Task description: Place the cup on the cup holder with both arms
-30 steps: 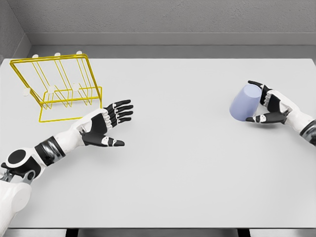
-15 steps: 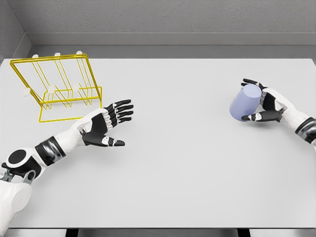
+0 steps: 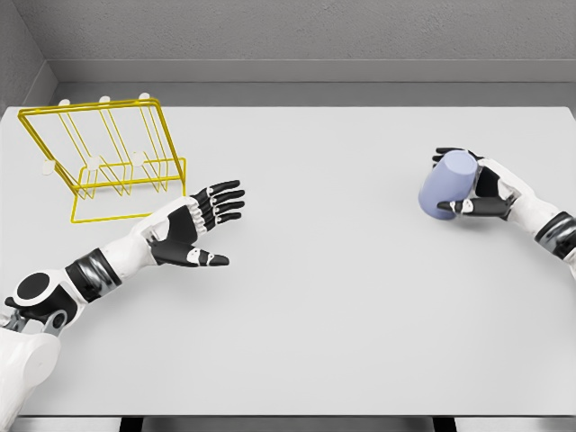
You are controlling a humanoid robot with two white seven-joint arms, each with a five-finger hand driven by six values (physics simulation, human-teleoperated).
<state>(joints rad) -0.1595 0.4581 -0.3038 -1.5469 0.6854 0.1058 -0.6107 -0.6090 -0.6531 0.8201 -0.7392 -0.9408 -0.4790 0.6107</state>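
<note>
A pale lavender cup [image 3: 446, 186] stands tilted at the table's right side. My right hand [image 3: 470, 183] wraps it from the right, fingers behind its far side and thumb across its near side. The yellow wire cup holder [image 3: 106, 157] with white-tipped pegs stands at the far left. My left hand [image 3: 200, 227] hovers just right of the holder's front corner, thumb toward the near edge, fingers spread, holding nothing.
The white table [image 3: 315, 297] stretches between the two arms. A grey wall runs behind its far edge. The near edge lies along the bottom of the view.
My right hand has shifted slightly left and closed its fingers around the cup, which now tilts more. The left arm has barely moved.
</note>
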